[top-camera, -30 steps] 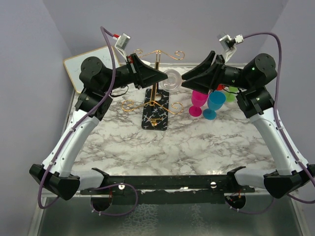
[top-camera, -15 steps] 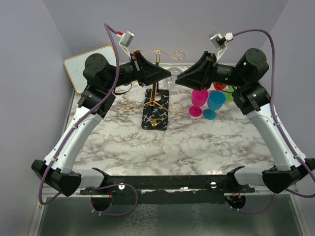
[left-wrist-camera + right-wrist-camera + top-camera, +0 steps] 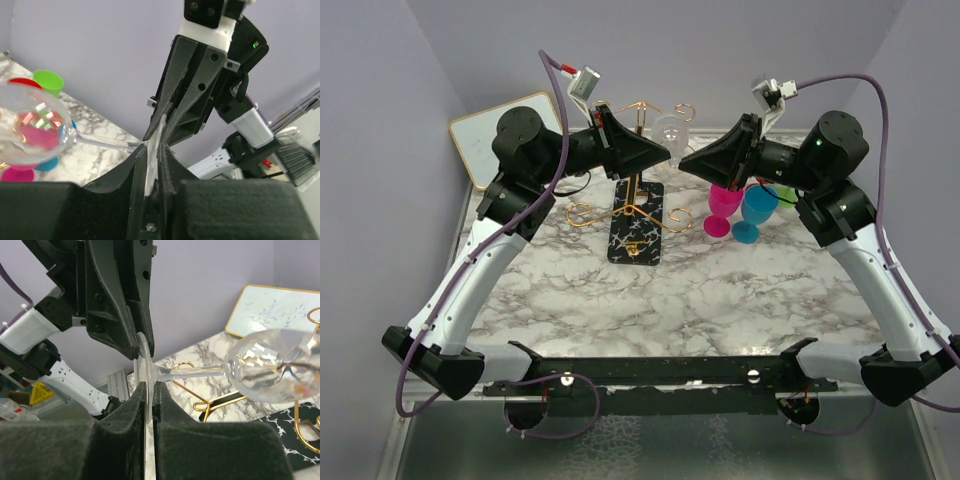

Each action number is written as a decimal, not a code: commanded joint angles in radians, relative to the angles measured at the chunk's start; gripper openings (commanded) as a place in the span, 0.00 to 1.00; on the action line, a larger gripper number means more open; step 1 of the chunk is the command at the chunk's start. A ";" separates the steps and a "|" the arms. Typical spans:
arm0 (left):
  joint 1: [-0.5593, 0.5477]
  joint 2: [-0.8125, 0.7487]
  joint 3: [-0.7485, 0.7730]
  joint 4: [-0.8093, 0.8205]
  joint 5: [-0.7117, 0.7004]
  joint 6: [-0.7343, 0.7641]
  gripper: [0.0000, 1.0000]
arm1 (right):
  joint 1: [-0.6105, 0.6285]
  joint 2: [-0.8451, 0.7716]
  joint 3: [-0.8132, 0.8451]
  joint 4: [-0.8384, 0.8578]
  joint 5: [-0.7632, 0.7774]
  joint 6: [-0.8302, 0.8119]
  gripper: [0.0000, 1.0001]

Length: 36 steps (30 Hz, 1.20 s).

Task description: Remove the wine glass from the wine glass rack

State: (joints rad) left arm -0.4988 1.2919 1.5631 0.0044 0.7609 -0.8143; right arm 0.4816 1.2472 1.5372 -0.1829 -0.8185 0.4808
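The wine glass (image 3: 267, 367) lies on its side in the air, up beside the top right arm of the wine glass rack (image 3: 636, 205). Its bowl points toward the back wall; whether it touches the gold wire cannot be told. The left gripper (image 3: 152, 156) is opening to let go of the rim of the glass's round foot. The right gripper (image 3: 148, 390) clamps the same foot from the opposite side, so the two sets of fingertips meet nose to nose. The rack stands upright on the marble desk (image 3: 720, 290). Pink (image 3: 720, 205), blue (image 3: 756, 210) and green (image 3: 788, 192) cups stand to the rack's right, under the right arm.
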 commanded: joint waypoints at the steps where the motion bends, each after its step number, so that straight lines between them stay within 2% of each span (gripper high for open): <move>1: -0.007 -0.029 0.039 -0.092 -0.113 0.092 0.27 | 0.025 -0.077 -0.042 0.018 0.020 -0.153 0.01; 4: -0.007 -0.051 0.052 -0.186 -0.186 0.174 0.45 | 0.025 -0.108 -0.064 -0.005 0.047 -0.230 0.01; 9: -0.007 -0.109 0.042 -0.274 -0.278 0.225 0.58 | 0.028 -0.197 -0.167 0.018 0.177 -0.425 0.01; 15: -0.007 -0.146 -0.013 -0.275 -0.268 0.176 0.59 | 0.093 -0.272 -0.349 0.171 0.397 -0.663 0.01; 20: -0.007 -0.164 -0.086 -0.264 -0.263 0.100 0.63 | 0.187 -0.255 -0.418 0.295 0.628 -0.828 0.01; 25: -0.007 -0.197 -0.137 -0.257 -0.269 0.075 0.63 | 0.337 -0.231 -0.550 0.597 0.876 -1.075 0.01; 27: -0.007 -0.210 -0.156 -0.258 -0.284 0.048 0.64 | 0.363 -0.222 -0.604 0.722 0.879 -1.156 0.01; 31: -0.007 -0.222 -0.200 -0.250 -0.288 -0.051 0.63 | 0.399 -0.193 -0.643 0.837 0.884 -1.253 0.01; 32: -0.007 -0.248 -0.269 -0.227 -0.306 -0.161 0.63 | 0.440 -0.172 -0.673 0.940 0.922 -1.344 0.01; 36: -0.007 -0.269 -0.347 -0.165 -0.295 -0.285 0.63 | 0.482 -0.151 -0.691 0.998 0.956 -1.426 0.01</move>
State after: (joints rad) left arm -0.5079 1.0489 1.2816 -0.2279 0.4854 -0.9291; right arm 0.9154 1.0801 0.8593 0.5961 0.0650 -0.7727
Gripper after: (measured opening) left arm 0.633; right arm 0.037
